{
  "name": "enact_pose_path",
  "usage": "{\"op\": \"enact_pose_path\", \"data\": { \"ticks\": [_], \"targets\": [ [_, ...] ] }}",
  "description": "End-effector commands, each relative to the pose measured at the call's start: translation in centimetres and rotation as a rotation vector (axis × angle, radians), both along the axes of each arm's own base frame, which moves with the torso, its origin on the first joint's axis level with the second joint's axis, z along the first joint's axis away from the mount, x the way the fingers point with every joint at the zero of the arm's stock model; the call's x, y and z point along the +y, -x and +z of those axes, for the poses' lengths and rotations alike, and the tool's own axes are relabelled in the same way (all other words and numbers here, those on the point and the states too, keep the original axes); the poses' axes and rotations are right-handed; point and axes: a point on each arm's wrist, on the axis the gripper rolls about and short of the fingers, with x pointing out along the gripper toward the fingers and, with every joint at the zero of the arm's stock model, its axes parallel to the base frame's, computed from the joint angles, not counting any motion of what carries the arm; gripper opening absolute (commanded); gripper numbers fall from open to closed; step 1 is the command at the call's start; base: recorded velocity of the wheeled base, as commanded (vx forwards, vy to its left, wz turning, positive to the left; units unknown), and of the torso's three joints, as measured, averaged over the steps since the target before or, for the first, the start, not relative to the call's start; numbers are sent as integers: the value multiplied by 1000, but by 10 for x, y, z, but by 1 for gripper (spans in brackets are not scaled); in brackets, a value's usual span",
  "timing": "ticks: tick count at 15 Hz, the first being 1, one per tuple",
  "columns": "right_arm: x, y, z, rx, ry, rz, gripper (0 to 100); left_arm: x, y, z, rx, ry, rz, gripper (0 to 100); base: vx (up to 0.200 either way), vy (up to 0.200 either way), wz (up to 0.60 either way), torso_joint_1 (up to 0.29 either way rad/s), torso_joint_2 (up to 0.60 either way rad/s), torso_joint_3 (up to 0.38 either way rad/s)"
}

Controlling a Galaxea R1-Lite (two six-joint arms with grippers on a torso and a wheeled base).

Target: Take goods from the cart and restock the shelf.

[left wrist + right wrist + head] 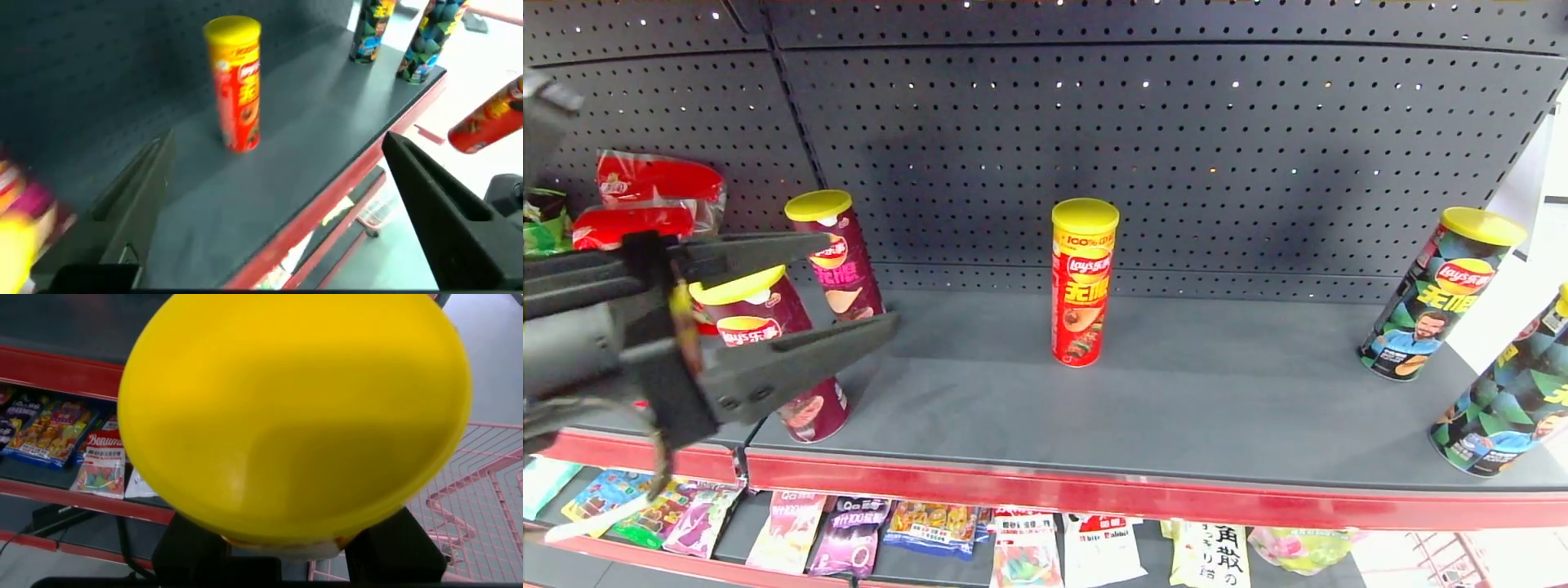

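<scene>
Here the left tool (858, 282) hangs with its fingers spread wide and nothing between them, to the left of the red chip can (1083, 282) that stands upright in the middle of the shelf (1176, 408). It is just beside the front maroon can (756, 314). The right tool (290, 554) is pinching a yellow-lidded can (294, 416), held in the air off the shelf's front edge, out to the red chip can's right.

Front maroon can (747, 318) half hidden behind left hand (862, 279); rightmost dark can (1515, 408) cut by edge.
</scene>
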Motion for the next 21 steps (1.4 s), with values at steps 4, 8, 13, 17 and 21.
{"op": "enact_pose_path", "data": {
  "ticks": [4, 8, 13, 17, 21],
  "targets": [
    [0, 0, 0, 0, -1, 3, 0, -78, -115, -40, 49, -200, -80, 100, 0, 0, 0, 0, 0, 0],
    [0, 0, 0, 0, -4, 1, 0, -113, -161, -52, 25, -196, -88, 100, 0, 0, 0, 0, 0, 0],
    [0, 0, 0, -1, -4, -2, 0, -130, -184, -64, 23, -192, -73, 100, 0, 0, 0, 0, 0, 0],
    [0, 0, 0, 0, -4, -3, 0, -140, -202, -70, -18, -172, -50, 100, 0, 0, 0, 0, 0, 0],
    [0, 0, 0, 0, -4, -5, 0, -148, -215, -71, -44, -154, -49, 100, 0, 0, 0, 0, 0, 0]
  ]
}}
